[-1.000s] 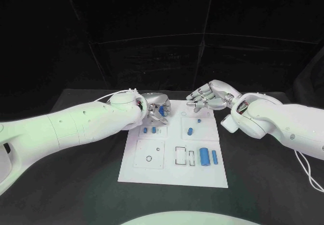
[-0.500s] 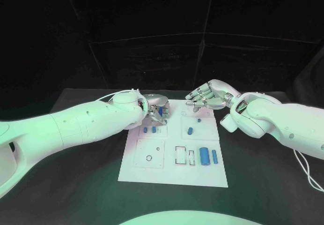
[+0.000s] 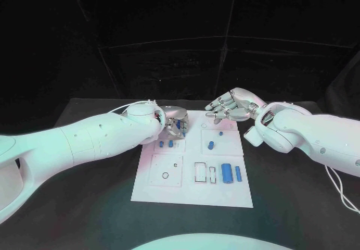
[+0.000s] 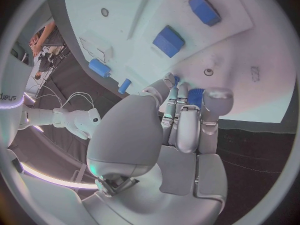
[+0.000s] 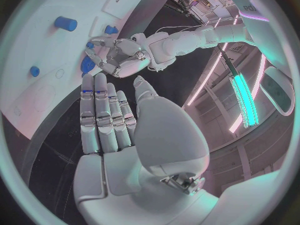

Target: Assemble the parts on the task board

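fingers (image 4: pixel 195 99) on blue part (image 4: pixel 195 96)

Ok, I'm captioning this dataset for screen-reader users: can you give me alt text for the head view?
Two white robot arms reach over a white rectangular task board on a black table; the silver left hand pinches a small blue part at the board's far edge, and the silver right hand hovers open nearby.

The task board (image 3: pixel 191 195) was plain white on a black table (image 3: pixel 90 208). The parts (image 3: pixel 227 171) were blue. Both hands shone silver.
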Motion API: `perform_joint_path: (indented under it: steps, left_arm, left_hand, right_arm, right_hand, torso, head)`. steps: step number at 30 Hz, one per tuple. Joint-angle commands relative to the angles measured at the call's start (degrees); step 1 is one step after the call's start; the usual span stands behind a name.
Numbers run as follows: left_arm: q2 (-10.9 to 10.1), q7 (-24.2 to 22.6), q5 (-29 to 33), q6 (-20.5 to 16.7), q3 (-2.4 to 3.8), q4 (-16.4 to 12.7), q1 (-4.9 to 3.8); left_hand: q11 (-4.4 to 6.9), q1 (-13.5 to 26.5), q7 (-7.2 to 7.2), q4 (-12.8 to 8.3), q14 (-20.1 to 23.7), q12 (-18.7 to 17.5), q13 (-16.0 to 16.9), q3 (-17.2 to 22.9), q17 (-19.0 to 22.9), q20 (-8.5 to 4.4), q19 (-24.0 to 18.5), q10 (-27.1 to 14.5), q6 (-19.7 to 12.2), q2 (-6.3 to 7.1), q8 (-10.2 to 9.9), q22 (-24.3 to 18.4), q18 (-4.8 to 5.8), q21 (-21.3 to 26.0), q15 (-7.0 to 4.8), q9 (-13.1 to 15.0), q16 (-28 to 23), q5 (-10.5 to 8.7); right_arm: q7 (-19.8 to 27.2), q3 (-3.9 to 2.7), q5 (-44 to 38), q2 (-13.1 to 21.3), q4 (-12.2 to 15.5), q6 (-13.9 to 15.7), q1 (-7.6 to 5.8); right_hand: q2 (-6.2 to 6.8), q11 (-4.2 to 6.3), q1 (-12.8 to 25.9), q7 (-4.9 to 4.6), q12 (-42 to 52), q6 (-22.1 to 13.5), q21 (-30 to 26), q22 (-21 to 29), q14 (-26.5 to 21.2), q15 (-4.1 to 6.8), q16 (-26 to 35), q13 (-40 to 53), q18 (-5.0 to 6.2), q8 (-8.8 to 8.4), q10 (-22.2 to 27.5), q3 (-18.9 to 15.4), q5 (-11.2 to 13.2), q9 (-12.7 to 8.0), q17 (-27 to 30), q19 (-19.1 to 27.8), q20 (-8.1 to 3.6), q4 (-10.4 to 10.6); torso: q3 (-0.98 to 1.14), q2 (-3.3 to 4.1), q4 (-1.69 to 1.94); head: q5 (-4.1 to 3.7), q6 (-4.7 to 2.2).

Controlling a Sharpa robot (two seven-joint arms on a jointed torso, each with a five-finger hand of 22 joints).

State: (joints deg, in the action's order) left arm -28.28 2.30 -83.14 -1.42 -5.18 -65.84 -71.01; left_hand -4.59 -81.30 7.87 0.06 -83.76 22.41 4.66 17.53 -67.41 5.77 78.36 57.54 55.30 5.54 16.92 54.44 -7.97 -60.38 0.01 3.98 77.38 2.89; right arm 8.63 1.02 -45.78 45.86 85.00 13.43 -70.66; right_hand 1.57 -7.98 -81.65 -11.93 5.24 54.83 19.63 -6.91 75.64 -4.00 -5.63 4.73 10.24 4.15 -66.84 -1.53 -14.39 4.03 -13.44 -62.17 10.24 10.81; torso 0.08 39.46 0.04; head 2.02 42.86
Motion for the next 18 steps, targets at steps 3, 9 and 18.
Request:
perform_joint_path:
  steps: [3,9,18]
  left_arm:
    - [0.4,0.3,-0.4,2.6,-0.42,0.5,0.01]
    - [0.6,0.7,-0.4,3.4,-0.71,0.8,0.05]
    - [0.7,0.4,-0.4,2.5,-0.81,0.8,0.09]
  left_hand:
    - [0.04,0.0,-0.05,0.0,-0.3,-0.3,-0.2,0.5,0.1,-0.2,0.4,0.4,0.5,-0.48,-0.4,0.2,0.82,-0.3,-0.18,-0.1,0.2,0.14]
    - [0.1,0.0,-0.08,-0.1,-0.3,-0.6,-0.4,1.1,0.1,-0.23,0.5,0.8,0.8,-0.57,-0.6,0.7,0.89,-0.7,-0.22,-0.1,0.3,0.14]
    - [0.59,-0.6,-0.33,-1.0,-0.5,-1.1,-0.6,3.9,-0.1,-0.52,0.9,3.4,2.6,-1.78,-1.0,2.6,1.14,-2.2,-0.66,0.1,0.7,0.05]
  right_arm:
    - [0.6,-0.03,0.0,-0.1,0.0,0.0,-0.1]
    - [0.6,-0.03,0.0,-0.1,0.0,0.0,-0.1]
    - [0.7,-0.03,0.0,-0.1,0.1,0.0,-0.1]
  right_hand:
    - [-0.33,0.08,0.0,-0.02,-0.1,-0.3,-0.4,0.1,-0.3,-0.28,0.2,0.0,0.24,-0.12,0.4,-0.4,-0.3,0.0,0.0,0.0,0.17,0.0]
    - [-0.33,0.08,0.0,-0.02,-0.1,-0.3,-0.4,0.1,-0.3,-0.28,0.2,0.0,0.24,-0.12,0.4,-0.4,-0.3,0.0,0.0,0.0,0.17,0.0]
    - [-0.38,0.09,0.0,-0.02,-0.1,-0.3,-0.4,0.1,-0.3,-0.28,0.2,0.0,0.24,-0.11,0.4,-0.4,-0.3,0.0,0.0,-0.1,0.17,0.0]
  torso:
    - [0.01,0.04,0.02]
    - [-0.04,0.08,0.02]
    - [-0.05,0.07,0.12]
  head:
    - [-0.07,-0.01]
    - [-0.13,0.02]
    - [-0.23,-0.04]
